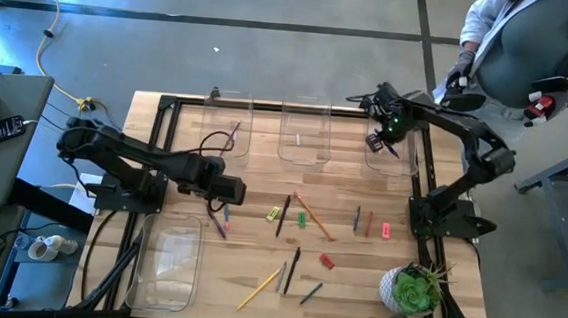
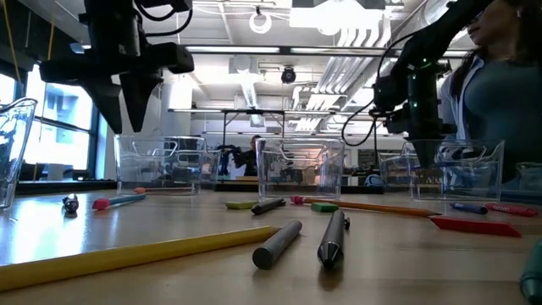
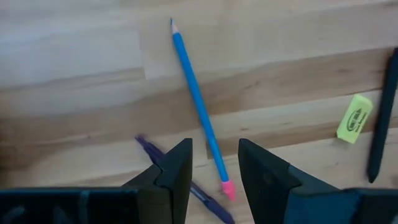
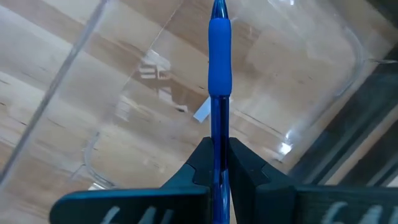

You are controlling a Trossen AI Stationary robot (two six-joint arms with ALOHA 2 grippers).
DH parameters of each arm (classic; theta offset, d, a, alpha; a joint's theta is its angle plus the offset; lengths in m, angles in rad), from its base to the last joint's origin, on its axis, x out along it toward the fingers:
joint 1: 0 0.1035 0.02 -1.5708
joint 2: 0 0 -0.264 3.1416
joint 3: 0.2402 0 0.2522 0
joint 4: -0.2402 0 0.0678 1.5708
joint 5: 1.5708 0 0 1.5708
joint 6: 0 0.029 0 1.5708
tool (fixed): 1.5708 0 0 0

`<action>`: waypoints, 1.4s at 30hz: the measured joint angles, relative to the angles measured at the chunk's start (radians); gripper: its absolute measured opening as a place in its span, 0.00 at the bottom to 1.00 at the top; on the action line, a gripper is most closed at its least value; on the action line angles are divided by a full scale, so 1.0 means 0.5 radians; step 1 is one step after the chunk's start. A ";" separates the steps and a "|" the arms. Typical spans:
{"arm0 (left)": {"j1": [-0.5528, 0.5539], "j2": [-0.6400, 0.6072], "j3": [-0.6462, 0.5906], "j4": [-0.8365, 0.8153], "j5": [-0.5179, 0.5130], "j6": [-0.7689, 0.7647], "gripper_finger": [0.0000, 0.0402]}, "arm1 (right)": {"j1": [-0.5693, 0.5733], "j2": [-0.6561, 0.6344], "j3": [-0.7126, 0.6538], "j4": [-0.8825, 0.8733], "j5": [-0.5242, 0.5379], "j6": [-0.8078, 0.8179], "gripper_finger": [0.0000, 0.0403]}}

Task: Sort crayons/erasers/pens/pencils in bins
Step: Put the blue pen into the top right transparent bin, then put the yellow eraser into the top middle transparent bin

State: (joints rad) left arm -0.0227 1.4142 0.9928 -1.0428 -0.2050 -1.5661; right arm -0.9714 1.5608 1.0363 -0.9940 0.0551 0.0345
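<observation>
bins: four (image 1: 231, 125) (image 1: 306, 132) (image 1: 392, 157) (image 1: 167, 261)
erasers: four, yellow (image 1: 273, 214), green (image 1: 302, 219), pink (image 1: 386, 229), red
pencils: three, blue (image 3: 199, 106), orange (image 1: 312, 218), yellow (image 1: 258, 289)
pens: six, purple (image 1: 217, 225), two black (image 1: 282, 217) (image 1: 291, 270), two blue (image 1: 356, 220) (image 1: 311, 293), plus one blue pen (image 4: 219, 56) in the right pincer (image 4: 217, 146)
crayons: one, red (image 1: 368, 223) (image 1: 327, 261)
unclear sticks: two, one pale (image 1: 282, 277), one in a bin (image 1: 233, 135)
plant: one (image 1: 413, 288)
</observation>
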 joint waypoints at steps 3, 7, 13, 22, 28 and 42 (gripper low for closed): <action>-0.026 0.044 0.000 0.017 0.040 -0.051 0.29 | 0.000 0.038 0.000 0.000 0.001 -0.032 0.02; -0.054 0.098 0.000 0.074 0.074 -0.064 0.29 | -0.005 0.061 0.000 0.007 0.000 -0.044 0.02; -0.066 0.175 -0.001 0.288 0.078 -0.055 0.29 | -0.024 0.062 0.000 0.009 0.001 -0.070 0.02; -0.061 0.285 0.000 0.723 0.066 0.119 0.29 | -0.032 0.061 0.000 0.001 0.002 -0.086 0.14; -0.026 0.292 0.000 0.854 0.043 0.199 0.29 | -0.034 0.061 0.000 0.003 0.002 -0.123 0.28; 0.068 0.292 0.317 0.838 -0.038 0.435 0.29 | -0.034 -0.131 0.004 0.026 0.002 -0.175 0.32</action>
State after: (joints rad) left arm 0.0113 1.5600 1.1511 -0.6235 -0.2241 -1.3487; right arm -0.9882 1.4951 1.0382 -0.9809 0.0559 -0.0532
